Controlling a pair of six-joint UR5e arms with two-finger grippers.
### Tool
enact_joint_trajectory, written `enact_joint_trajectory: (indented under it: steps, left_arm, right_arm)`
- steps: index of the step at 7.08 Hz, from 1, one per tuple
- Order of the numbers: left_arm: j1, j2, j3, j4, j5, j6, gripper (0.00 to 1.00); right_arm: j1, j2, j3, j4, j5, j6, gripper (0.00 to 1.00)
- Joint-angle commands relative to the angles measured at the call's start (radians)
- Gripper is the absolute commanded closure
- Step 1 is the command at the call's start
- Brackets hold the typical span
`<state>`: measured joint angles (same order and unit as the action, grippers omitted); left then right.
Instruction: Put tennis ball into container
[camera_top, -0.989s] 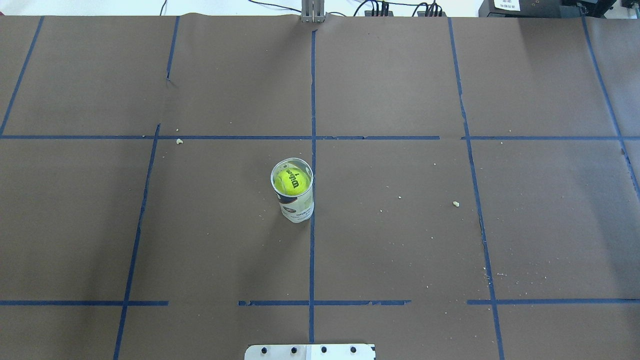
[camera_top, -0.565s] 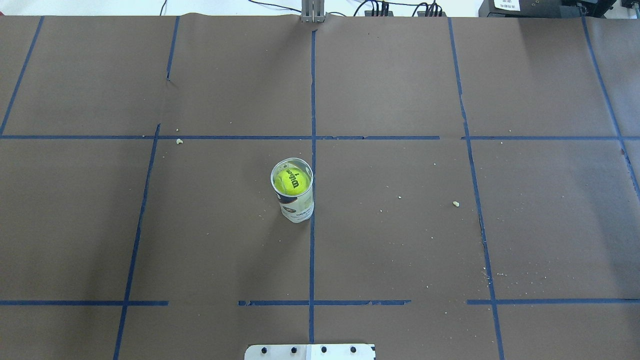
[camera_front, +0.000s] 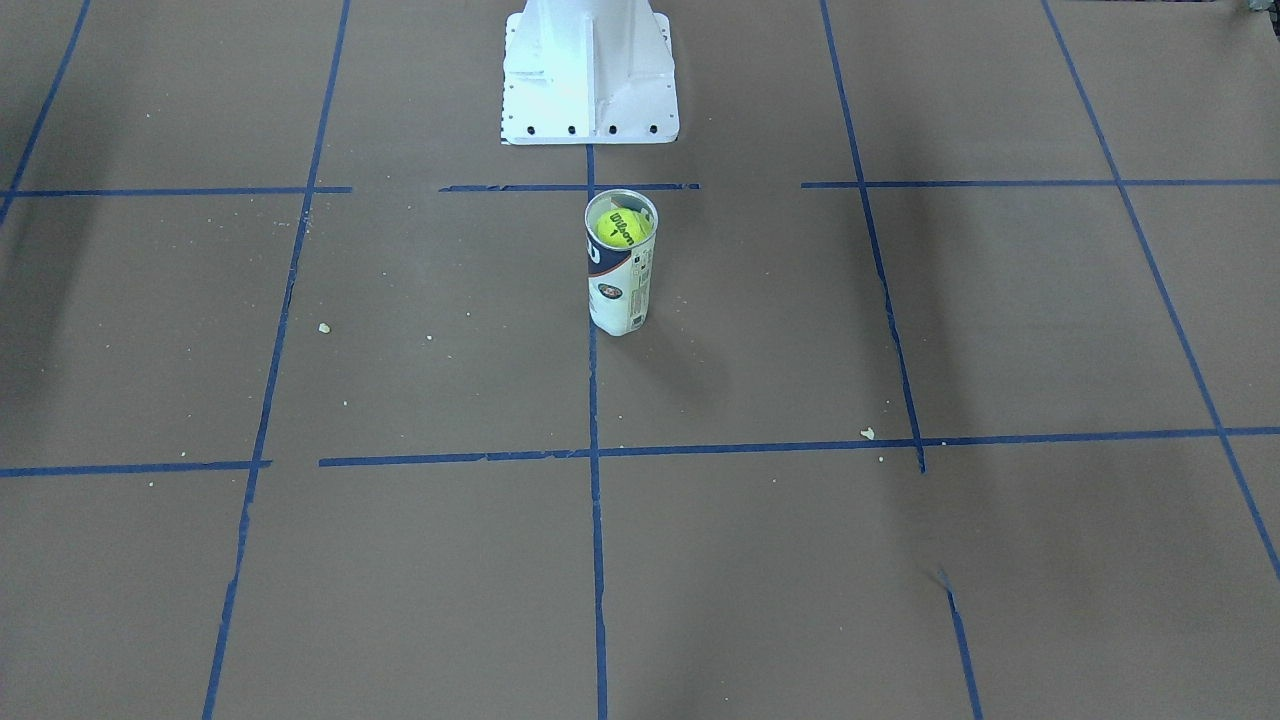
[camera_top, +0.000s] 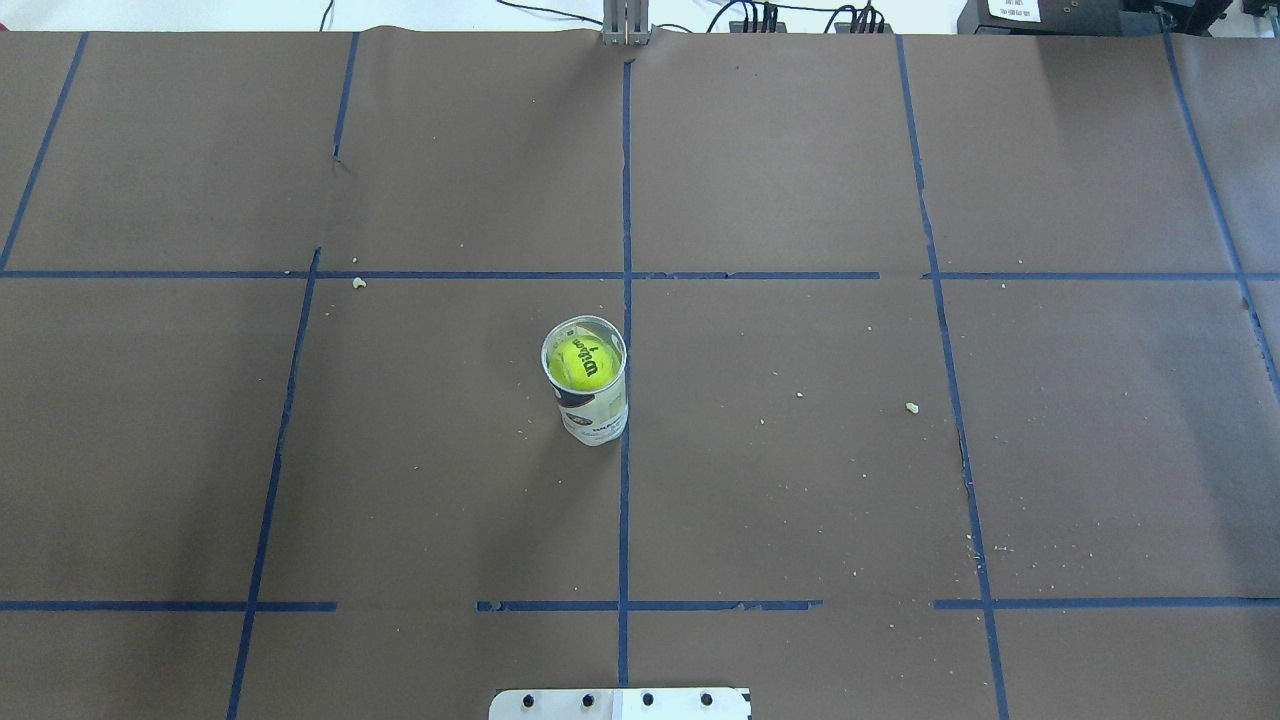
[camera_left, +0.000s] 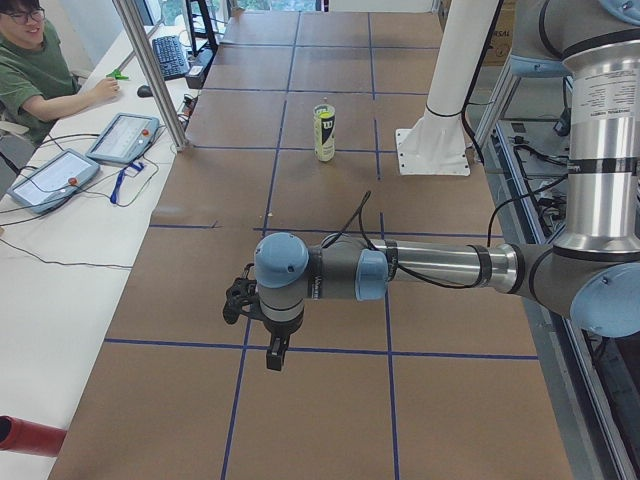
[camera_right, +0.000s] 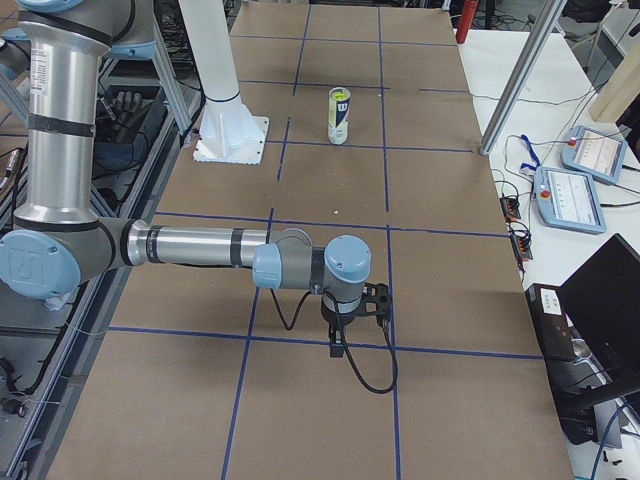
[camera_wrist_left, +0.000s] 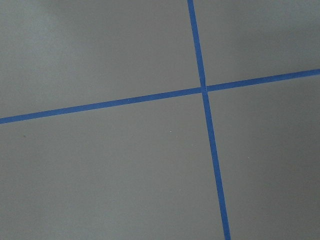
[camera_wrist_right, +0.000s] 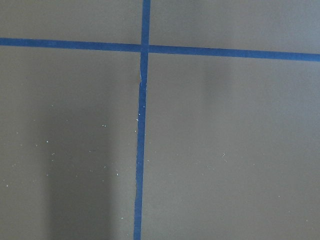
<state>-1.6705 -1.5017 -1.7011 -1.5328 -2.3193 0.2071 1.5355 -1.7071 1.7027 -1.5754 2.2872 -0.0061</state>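
The container (camera_top: 596, 412), a clear tube with a white and navy label, stands upright beside the centre tape line. The tennis ball (camera_top: 583, 362) sits inside it just under the silver rim, its black lettering facing up; the front-facing view shows the same ball (camera_front: 620, 226) in the container (camera_front: 620, 285). My left gripper (camera_left: 275, 355) shows only in the left side view and my right gripper (camera_right: 338, 345) only in the right side view. Both hang far from the tube near the table ends, and I cannot tell their state. Both wrist views show only brown paper and blue tape.
The white robot pedestal (camera_front: 588, 70) stands just behind the tube. Small crumbs (camera_top: 911, 407) dot the brown paper. A seated operator (camera_left: 30, 70) with tablets (camera_left: 122, 137) and a metal post (camera_left: 150, 75) line the far table side.
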Motion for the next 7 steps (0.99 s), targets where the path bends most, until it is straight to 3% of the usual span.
enact_joint_trajectory:
  steps: [1,7]
  left_arm:
    - [0.000,0.000,0.000,-0.001,0.000,0.000,0.00]
    - [0.003,0.000,-0.025,-0.003,-0.002,0.000,0.00]
  right_arm:
    - [0.000,0.000,0.000,0.000,0.000,0.000,0.00]
    - [0.000,0.000,0.000,0.000,0.000,0.000,0.00]
